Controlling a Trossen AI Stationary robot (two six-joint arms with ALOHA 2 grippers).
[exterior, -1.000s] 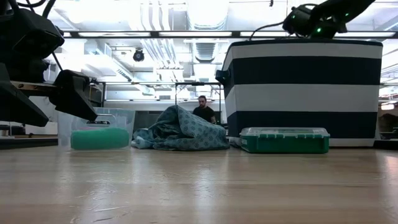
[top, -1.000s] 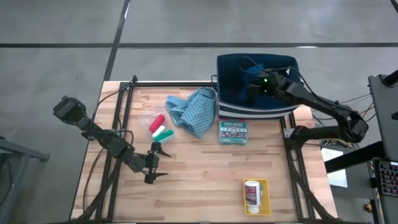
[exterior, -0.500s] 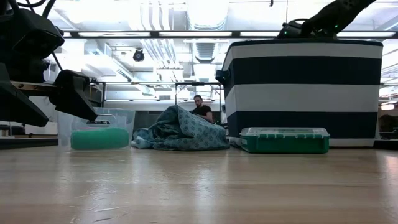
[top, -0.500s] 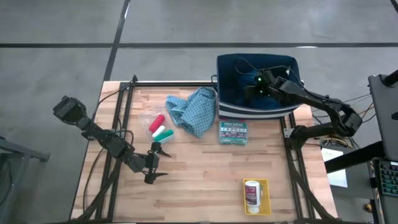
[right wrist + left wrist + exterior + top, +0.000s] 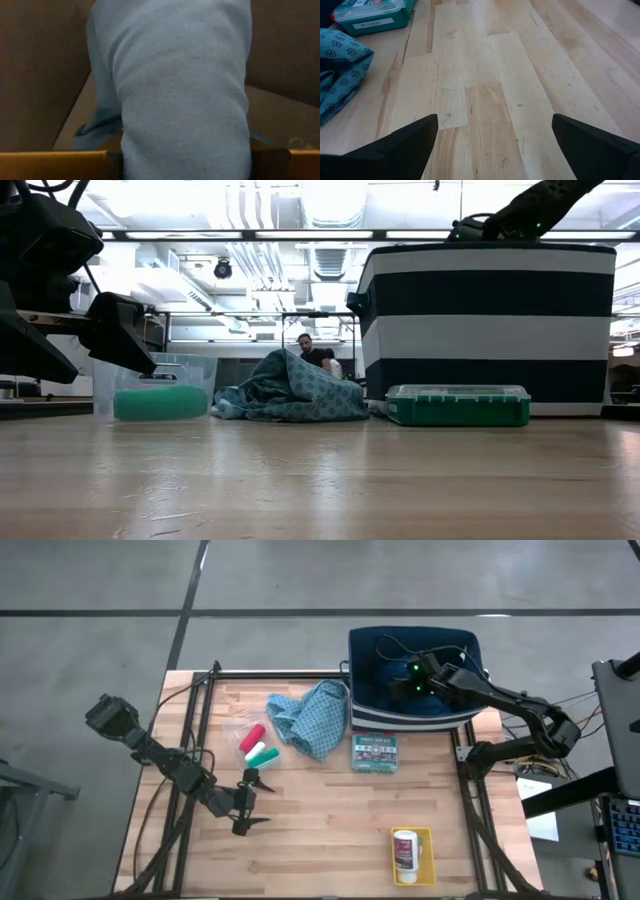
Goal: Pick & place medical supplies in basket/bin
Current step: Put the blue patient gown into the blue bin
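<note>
Right wrist view: right pincer (image 5: 185, 162) clasps soft, blue-grey folded cloth (image 5: 175, 90) inside bin (image 5: 35, 75).

The table (image 5: 330, 840) is pale planked wood with a light sheen. The patterned cloth (image 5: 312, 716) is soft, matt fabric; the green box (image 5: 458, 405) is glossy plastic. The striped bin (image 5: 487, 330) looks like woven cloth.
</note>
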